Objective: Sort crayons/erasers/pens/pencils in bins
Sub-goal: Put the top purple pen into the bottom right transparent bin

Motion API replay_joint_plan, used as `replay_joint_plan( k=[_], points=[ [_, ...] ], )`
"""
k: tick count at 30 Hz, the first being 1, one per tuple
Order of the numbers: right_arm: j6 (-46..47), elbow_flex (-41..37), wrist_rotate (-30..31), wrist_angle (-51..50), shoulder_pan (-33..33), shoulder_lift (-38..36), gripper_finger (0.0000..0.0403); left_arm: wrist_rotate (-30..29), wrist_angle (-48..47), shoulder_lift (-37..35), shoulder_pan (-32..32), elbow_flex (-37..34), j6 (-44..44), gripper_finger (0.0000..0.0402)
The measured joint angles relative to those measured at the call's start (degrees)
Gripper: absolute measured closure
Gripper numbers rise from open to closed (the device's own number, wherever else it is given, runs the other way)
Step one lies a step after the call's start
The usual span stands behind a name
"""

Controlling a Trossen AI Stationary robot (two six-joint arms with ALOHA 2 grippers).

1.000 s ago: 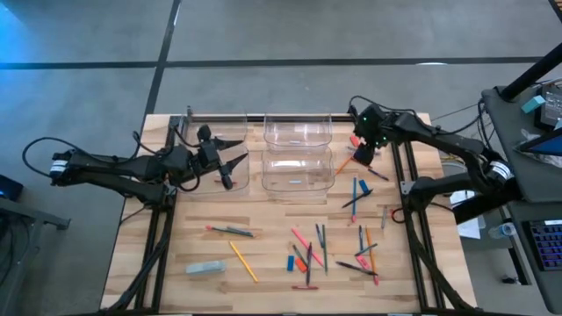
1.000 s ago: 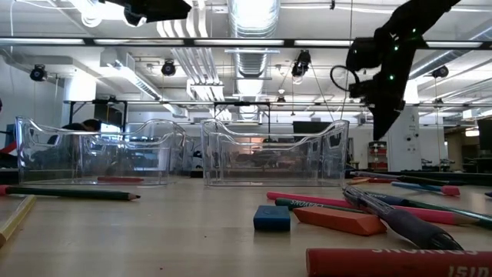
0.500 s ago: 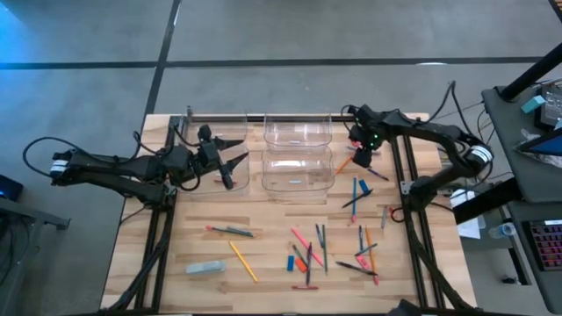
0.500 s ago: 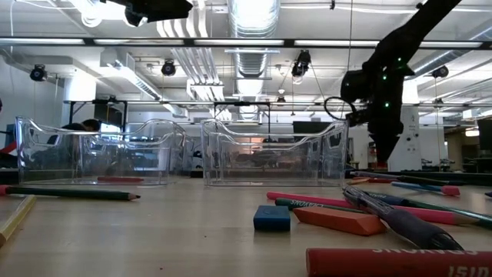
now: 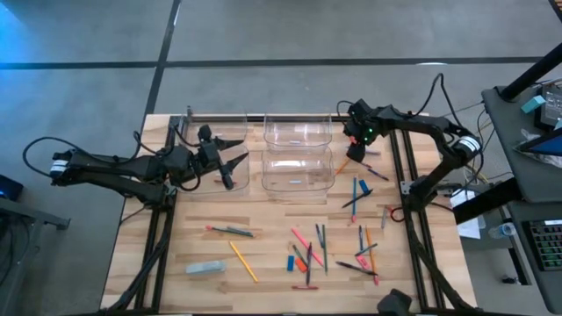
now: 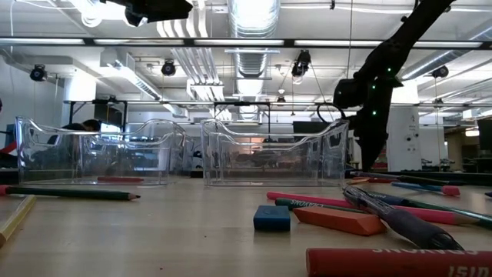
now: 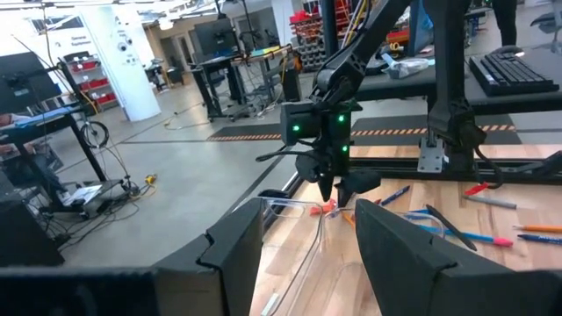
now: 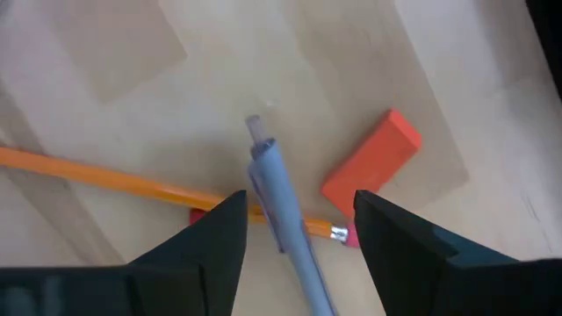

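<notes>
My right gripper (image 5: 355, 146) is open and low over the table's far right part. In the right wrist view its fingers (image 8: 211, 241) stand on either side of a grey-blue pen (image 8: 279, 197). The pen lies across an orange pencil (image 8: 105, 174), beside an orange-red eraser (image 8: 372, 165). I cannot tell whether the fingers touch the pen. My left gripper (image 5: 230, 160) is open and empty above the left clear bins (image 5: 217, 127). Two more clear bins (image 5: 299, 151) stand at the far middle.
Loose pencils, pens and crayons (image 5: 334, 250) lie scattered on the near right part of the table. A yellow pencil (image 5: 243, 261), a dark pen (image 5: 230, 231) and a pale blue block (image 5: 205, 268) lie near left. In the low view a red crayon (image 6: 271, 218) lies closest to the camera.
My right gripper has gone down toward the table and a little toward the left edge, ending low over the pen and orange pencil beside the middle bins.
</notes>
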Motion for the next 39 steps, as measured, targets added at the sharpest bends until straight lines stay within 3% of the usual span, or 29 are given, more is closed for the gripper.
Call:
replay_joint_plan(
  k=[11,21,32,39],
  points=[
    [0.11,0.0,-1.79,0.99,0.0,2.26,0.027,0.0,-0.31,-0.02,0.0,0.0,0.0,0.0235],
    [0.74,0.22,-1.82,0.91,0.0,5.09,0.0284,0.0,-0.3,-0.02,0.0,-0.17,0.02,0.0235],
    [0.63,0.22,-1.16,-0.19,-0.02,2.38,0.0368,0.0,-0.37,-0.02,0.0,-0.24,0.02,0.0235],
    [0.63,0.2,0.03,-3.22,0.02,-1.27,0.0374,0.0,-0.39,-0.02,0.0,-0.24,0.02,0.0235]
  ],
)
